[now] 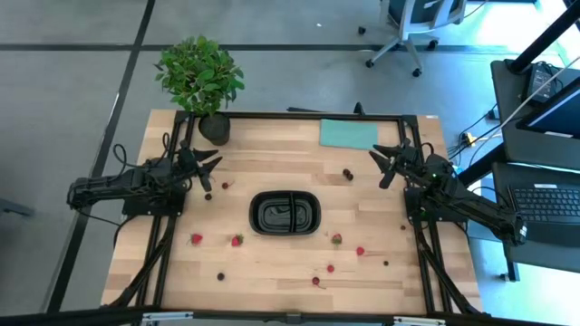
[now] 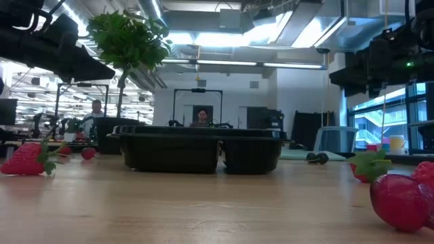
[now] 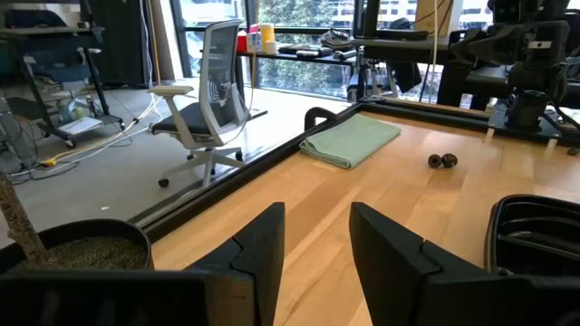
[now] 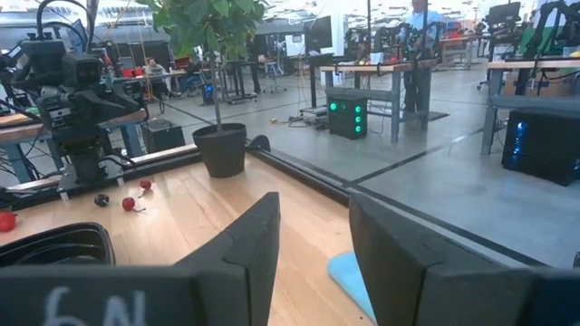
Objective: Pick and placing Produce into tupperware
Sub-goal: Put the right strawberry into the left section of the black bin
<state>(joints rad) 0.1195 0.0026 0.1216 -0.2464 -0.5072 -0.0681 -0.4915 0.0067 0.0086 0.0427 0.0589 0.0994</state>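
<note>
With both my left gripper [image 1: 210,168] and right gripper [image 1: 385,167] part-open and empty, well clear of the empty tupperware [image 1: 285,213], scattered Produce [image 1: 236,241] around it could roll if nudged.

A light wooden table [image 1: 272,263] with a dark frame carries a black two-part tray [image 1: 285,213] at its middle. Small strawberries [image 1: 236,241] and dark berries [image 1: 348,175] lie scattered around the tray. A folded teal cloth [image 1: 348,134] and a potted plant [image 1: 201,81] sit along the far edge.
</note>
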